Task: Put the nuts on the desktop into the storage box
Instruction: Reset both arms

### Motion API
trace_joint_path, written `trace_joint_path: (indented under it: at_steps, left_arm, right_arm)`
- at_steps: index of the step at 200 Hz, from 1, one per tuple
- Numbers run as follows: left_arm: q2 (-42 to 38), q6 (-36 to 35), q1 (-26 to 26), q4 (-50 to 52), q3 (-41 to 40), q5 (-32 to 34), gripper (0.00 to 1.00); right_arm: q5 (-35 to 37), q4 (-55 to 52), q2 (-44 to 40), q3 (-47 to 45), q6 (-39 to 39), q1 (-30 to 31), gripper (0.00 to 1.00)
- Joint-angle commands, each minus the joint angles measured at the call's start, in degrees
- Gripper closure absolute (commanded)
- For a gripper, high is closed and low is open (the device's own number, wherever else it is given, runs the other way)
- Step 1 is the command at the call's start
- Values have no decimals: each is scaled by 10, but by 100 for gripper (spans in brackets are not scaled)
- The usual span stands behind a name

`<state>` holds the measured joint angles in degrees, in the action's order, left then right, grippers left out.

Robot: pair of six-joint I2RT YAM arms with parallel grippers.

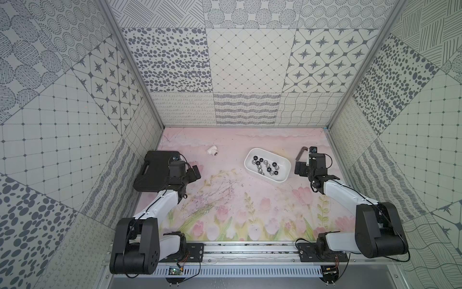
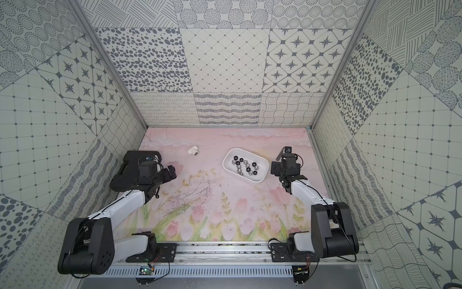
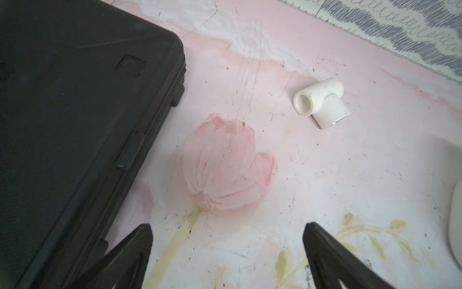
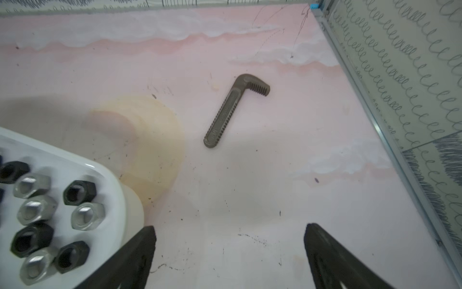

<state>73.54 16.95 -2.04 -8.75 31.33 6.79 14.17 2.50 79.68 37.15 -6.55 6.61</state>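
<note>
I see silver and black hex nuts in the smooth, rounded white storage box; left gripper and right gripper apart, empty.

Nuts in the storage box; pipe fitting to its left, case farther left, L-shaped bar right.

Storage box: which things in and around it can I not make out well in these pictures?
- nuts: too small in both top views for an exact count; in the right wrist view the picture's edge cuts off the storage box, so only some show.
- toothed L-shaped metal part: partly hidden behind the right arm in a top view.
- black case: partly covered by the left arm in both top views.
</note>
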Motion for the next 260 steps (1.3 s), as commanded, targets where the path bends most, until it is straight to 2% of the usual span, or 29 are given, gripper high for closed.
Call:
trace_joint_path:
  at_steps: [1,21,37,49,59,70,103,117,124,136,149,160,169,181,260]
  left_arm:
    - [42,-54,-1,-169,-23,22,1]
    - [65,-61,-1,-224,-42,13,1]
    - [78,-62,-1,-266,-57,18,1]
    - [89,-62,-1,-298,-66,-1,1]
    - [106,-69,0,-331,-72,-8,1]
    - [101,-67,0,-304,-63,-19,1]
    - [112,-92,1,-355,-83,-67,1]
    - [152,-109,6,-433,-107,-95,1]
    - [177,-122,7,-512,-125,-104,1]
    - [145,-113,7,-439,-116,-99,1]
    - [170,-118,7,-472,-113,-96,1]
    - [155,-113,9,-393,-86,-94,1]
    - [169,-129,20,-423,-88,-81,1]
    - [159,-130,22,-376,-73,-90,1]
    - [164,-138,28,-380,-71,-85,1]
  right_arm:
    - [-12,157,25,-19,22,-5,3]
    - [-20,237,59,-35,38,-5,3]
    - [-24,252,62,-37,50,-5,3]
    - [-29,318,68,-58,58,-7,3]
    - [-40,324,75,-59,59,-10,3]
    - [-47,361,80,-84,61,-11,3]
    - [-85,410,75,-119,57,-24,3]
    - [-98,523,107,-158,62,-27,3]
    - [-107,512,100,-158,64,-27,3]
    - [-101,460,89,-142,63,-27,3]
    - [-103,466,95,-140,60,-29,3]
    - [-102,459,92,-139,60,-29,3]
    - [-103,459,92,-139,60,-29,3]
    - [-102,460,93,-139,60,-29,3]
    - [-102,459,92,-139,60,-29,3]
